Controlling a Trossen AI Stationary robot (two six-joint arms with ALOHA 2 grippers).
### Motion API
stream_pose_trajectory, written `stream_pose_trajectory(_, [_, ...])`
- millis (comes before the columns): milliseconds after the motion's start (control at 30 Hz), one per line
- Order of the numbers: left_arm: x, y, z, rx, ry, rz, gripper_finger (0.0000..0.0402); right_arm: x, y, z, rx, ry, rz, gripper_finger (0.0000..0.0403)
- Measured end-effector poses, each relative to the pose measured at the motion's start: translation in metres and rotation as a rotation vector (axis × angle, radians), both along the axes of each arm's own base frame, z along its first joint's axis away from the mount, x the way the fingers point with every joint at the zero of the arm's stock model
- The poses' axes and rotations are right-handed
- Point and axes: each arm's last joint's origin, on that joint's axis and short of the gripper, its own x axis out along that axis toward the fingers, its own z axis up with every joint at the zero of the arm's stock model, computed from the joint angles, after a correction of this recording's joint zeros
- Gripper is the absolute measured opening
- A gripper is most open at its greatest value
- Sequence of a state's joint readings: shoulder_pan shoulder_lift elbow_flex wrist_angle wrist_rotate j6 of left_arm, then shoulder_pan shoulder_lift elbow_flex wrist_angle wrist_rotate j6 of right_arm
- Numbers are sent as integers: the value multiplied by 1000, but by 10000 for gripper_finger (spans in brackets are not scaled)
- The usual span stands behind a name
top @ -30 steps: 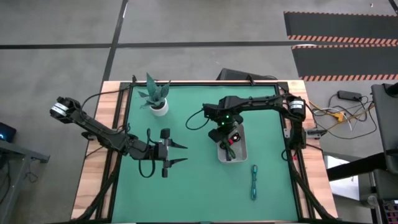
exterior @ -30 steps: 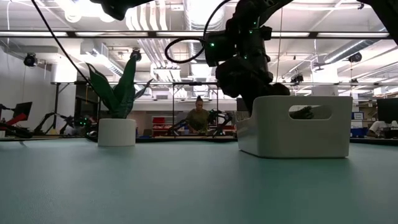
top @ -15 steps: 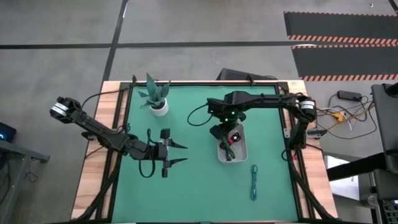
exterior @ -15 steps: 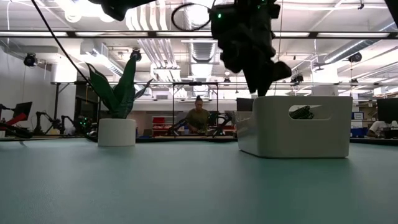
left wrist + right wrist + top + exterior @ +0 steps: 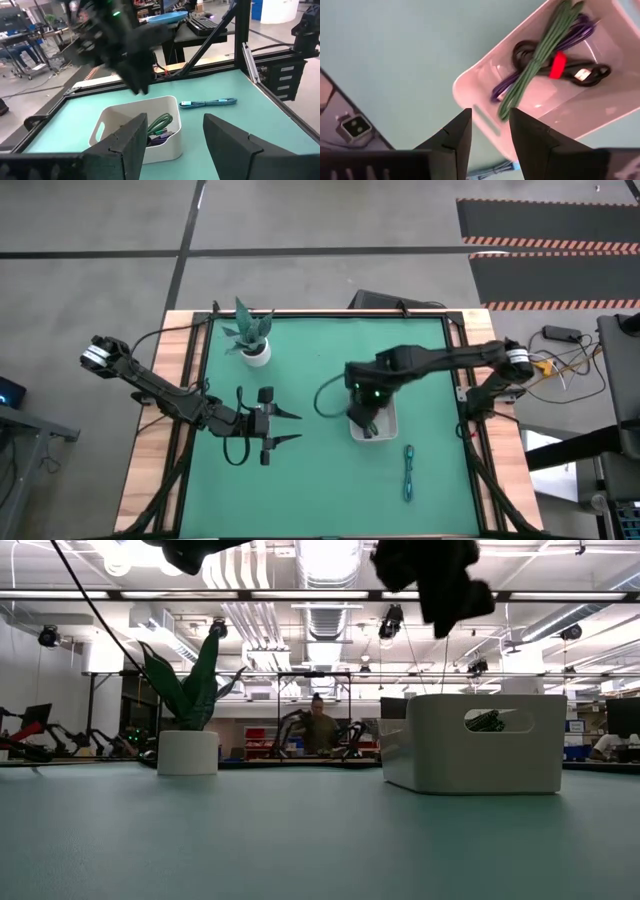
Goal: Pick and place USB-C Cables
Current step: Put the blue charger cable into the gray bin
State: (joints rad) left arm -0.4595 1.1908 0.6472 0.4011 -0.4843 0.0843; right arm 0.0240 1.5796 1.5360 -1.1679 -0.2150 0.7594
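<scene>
Right gripper (image 5: 362,418) is hovering empty, fingers parted, above the white tray (image 5: 485,120). Right wrist view is showing green (image 5: 540,55), purple (image 5: 507,85) and black-with-red (image 5: 570,72) cables inside. High view: teal cable (image 5: 408,472) is lying near the table's front edge. Left gripper (image 5: 288,426) is waiting open.

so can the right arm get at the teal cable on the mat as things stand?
Probably yes. The teal cable lies alone on the green mat, just outside the white tray, nothing over it. The right gripper is open, empty, above the tray. The left gripper waits far off.
</scene>
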Motion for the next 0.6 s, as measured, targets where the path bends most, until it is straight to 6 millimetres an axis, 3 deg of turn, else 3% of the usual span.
stream_pose_trajectory(367, [0, 0, 0, -24, -2, 3, 179, -24, 88, 10, -93, -19, 36, 112])
stream_pose_trajectory(600, [0, 0, 0, -28, -2, 3, 179, -44, 133, 10, -101, -14, -17, 112])
